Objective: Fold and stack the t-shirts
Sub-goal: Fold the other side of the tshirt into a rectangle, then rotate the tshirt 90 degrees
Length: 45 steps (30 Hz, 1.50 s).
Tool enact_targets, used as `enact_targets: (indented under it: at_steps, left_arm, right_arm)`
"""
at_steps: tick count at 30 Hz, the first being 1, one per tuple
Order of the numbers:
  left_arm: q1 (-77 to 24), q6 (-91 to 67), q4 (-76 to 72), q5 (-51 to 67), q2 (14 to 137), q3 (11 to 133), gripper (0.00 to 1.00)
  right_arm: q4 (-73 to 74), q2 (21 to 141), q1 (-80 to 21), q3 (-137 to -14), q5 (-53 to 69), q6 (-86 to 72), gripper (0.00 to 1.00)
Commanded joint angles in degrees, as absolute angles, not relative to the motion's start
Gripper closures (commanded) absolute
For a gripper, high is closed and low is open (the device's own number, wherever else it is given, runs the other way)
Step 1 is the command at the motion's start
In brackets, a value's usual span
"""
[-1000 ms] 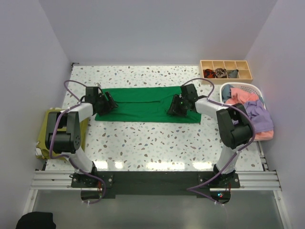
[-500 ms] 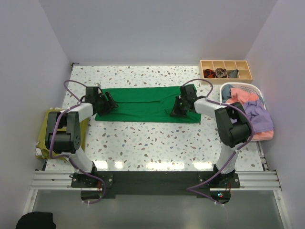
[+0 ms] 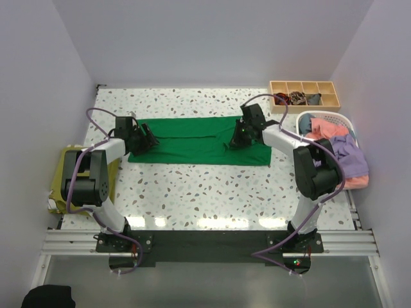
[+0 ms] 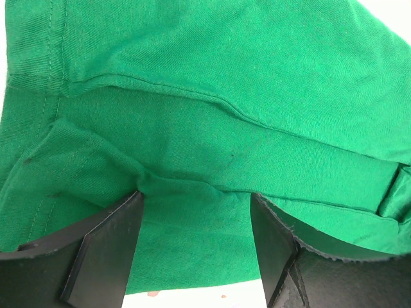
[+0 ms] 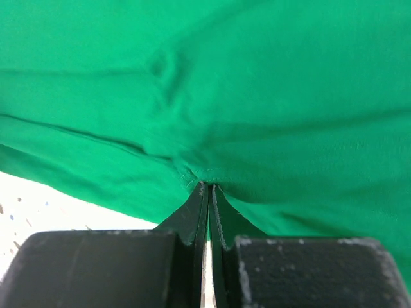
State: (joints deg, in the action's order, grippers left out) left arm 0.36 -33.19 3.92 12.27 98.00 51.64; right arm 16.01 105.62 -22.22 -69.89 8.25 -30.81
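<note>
The bright green t-shirt [image 3: 192,141] lies folded in a long band across the far middle of the table. My left gripper [image 3: 146,137] is open over its left end; in the left wrist view the cloth [image 4: 205,128] lies between the spread fingers [image 4: 103,250]. My right gripper [image 3: 239,138] is shut on a hem of the green shirt [image 5: 257,96] near its right end, the fingers [image 5: 196,212] pinched together. An olive-yellow shirt [image 3: 64,168] lies at the left table edge. Coral-pink [image 3: 331,130], lavender [image 3: 352,157] and blue [image 3: 307,122] shirts sit in the basket.
A white slatted basket [image 3: 347,119] stands at the right edge. A wooden divided tray [image 3: 304,85] with small dark fabric pieces is at the far right corner. Whitish walls enclose the table on three sides.
My right gripper has moved toward the far side of the table with the green hem pinched in it. The left arm has not moved.
</note>
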Motion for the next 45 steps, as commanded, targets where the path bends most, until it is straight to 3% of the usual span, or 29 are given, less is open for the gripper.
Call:
enact_targets:
  at_steps: [1, 11, 12, 13, 17, 25, 29, 34, 40, 45]
  left_arm:
    - [0.53, -32.08, 4.75, 13.45, 99.93, 50.71, 0.27]
    - [0.44, -32.08, 4.31, 14.24, 100.19, 50.19, 0.27]
    - [0.53, -32.08, 4.31, 14.33, 100.28, 50.10, 0.27]
    - [0.53, -31.99, 4.39, 14.50, 100.46, 50.10, 0.27]
    - [0.44, -31.99, 4.39, 14.77, 100.81, 50.01, 0.27]
    - [-0.86, -31.38, 7.54, 8.38, 95.03, 51.41, 0.28]
    - [-0.62, -31.46, 13.26, -1.39, 89.57, 52.03, 0.25]
    - [0.00, -33.22, 16.43, -4.30, 87.01, 47.65, 0.24]
    - [0.00, -34.89, 13.72, -2.73, 84.82, 42.89, 0.24]
    - [0.00, -34.45, 3.46, 7.19, 87.26, 47.97, 0.24]
  right_arm:
    - [18.80, 106.42, -22.59, -76.54, 5.98, -27.69, 1.00]
    - [25.74, 120.91, -22.59, -96.14, 5.89, -24.35, 0.97]
    - [26.36, 121.89, -22.59, -97.46, 5.98, -24.08, 0.88]
    - [27.50, 122.77, -22.59, -99.38, 5.80, -23.56, 0.68]
    - [27.68, 122.26, -22.50, -99.06, 2.12, -22.59, 0.47]
    - [24.34, 110.84, -22.15, -88.96, -9.72, -21.36, 0.37]
    - [24.70, 111.00, -19.34, -86.05, -9.50, -22.24, 0.36]
    - [24.26, 111.62, -17.32, -83.94, -8.18, -22.06, 0.36]
    - [24.35, 112.24, -17.05, -83.94, -6.68, -21.53, 0.36]
    - [23.64, 113.63, -16.70, -85.07, -5.63, -21.88, 0.36]
